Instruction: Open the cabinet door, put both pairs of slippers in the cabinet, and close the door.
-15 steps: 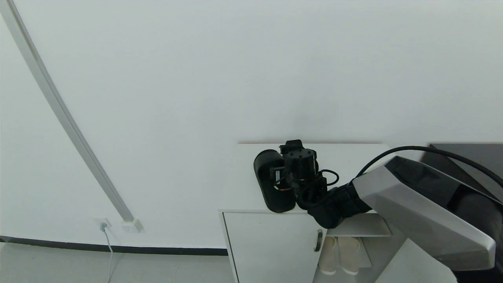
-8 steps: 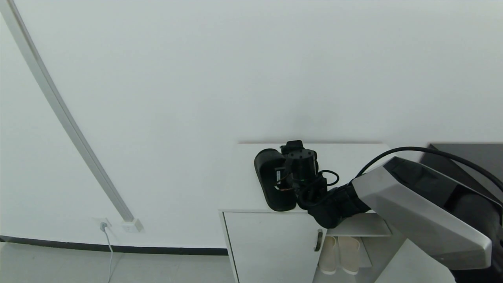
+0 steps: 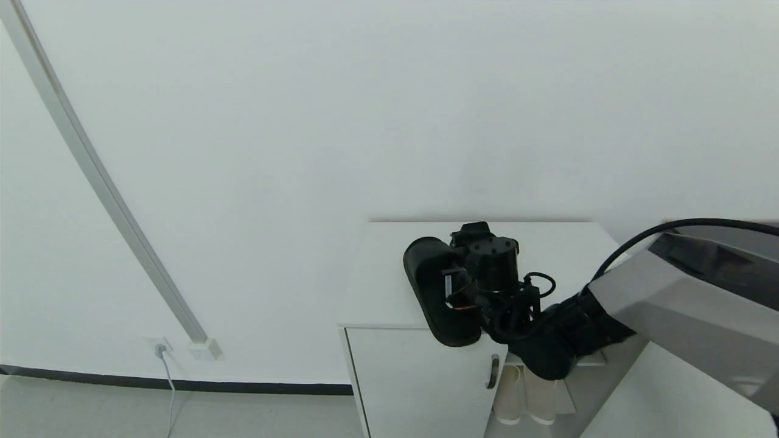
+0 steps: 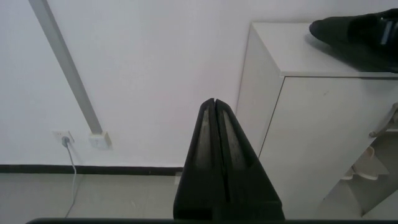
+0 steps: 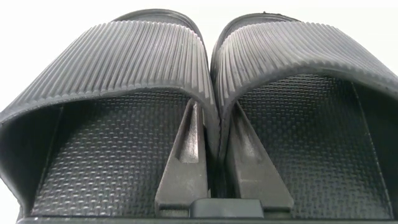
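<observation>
- Your right gripper (image 5: 214, 127) clamps both black slippers (image 3: 439, 292) by their adjoining straps, so the pair carries as one, near the cabinet (image 3: 389, 286)
- Your left gripper (image 4: 214, 118) is closed, empty

1. Pair of black slippers (image 5: 124, 74), side by side, inner edges touching, open ends toward the camera.
2. Each slipper has a wide strap with fine ribs across it. Both straps arch over the footbeds.
3. Footbeds (image 5: 106, 162) are dark, with a small raised-dot texture all over.
4. Right gripper (image 5: 214, 124) sits in the middle of the pair, one finger inside each slipper.
5. Fingers (image 5: 183, 162) are dark grey and taper to narrow tips under the straps.
6. The two inner strap walls are pinched together between the fingers, with only a narrow gap left.
7. Plain white surface (image 5: 37, 25) behind the slippers; can't tell what it is.
</observation>
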Robot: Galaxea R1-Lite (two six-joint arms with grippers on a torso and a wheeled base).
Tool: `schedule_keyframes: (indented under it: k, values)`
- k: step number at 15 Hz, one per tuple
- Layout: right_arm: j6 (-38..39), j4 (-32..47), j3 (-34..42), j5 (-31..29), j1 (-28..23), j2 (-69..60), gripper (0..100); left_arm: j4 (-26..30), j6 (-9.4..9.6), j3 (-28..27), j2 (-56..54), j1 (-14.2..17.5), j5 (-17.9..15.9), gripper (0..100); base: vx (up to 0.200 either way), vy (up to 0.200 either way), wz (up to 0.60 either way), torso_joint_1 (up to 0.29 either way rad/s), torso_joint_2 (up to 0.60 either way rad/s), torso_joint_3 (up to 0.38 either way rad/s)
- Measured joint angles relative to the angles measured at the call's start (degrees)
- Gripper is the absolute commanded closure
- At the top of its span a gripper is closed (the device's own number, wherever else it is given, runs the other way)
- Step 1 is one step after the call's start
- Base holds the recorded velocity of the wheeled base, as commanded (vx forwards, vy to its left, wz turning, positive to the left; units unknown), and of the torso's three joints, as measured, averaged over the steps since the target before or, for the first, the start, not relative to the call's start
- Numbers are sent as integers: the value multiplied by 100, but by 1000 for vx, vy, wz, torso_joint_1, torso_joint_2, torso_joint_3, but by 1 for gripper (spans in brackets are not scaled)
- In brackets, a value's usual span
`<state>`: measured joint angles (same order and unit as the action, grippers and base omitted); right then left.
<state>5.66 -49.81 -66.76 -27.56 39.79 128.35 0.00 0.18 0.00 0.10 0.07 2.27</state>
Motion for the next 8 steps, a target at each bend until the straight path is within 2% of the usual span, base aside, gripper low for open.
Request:
schedule_keyframes:
  k: [4, 6, 8]
  values:
    - [-13, -750, 2330, 349, 188, -1270, 100, 0, 6, 0, 0, 0, -6, 100, 0, 0, 0, 0, 0, 0]
    - [11, -945, 3184, 617, 257, -1950, 100, 0, 9, 0, 0, -2, -9, 100, 0, 0, 0, 0, 0, 0]
    - [13, -950, 3633, 857, 284, -2433, 100, 0, 6, 0, 0, 0, -9, 100, 0, 0, 0, 0, 0, 0]
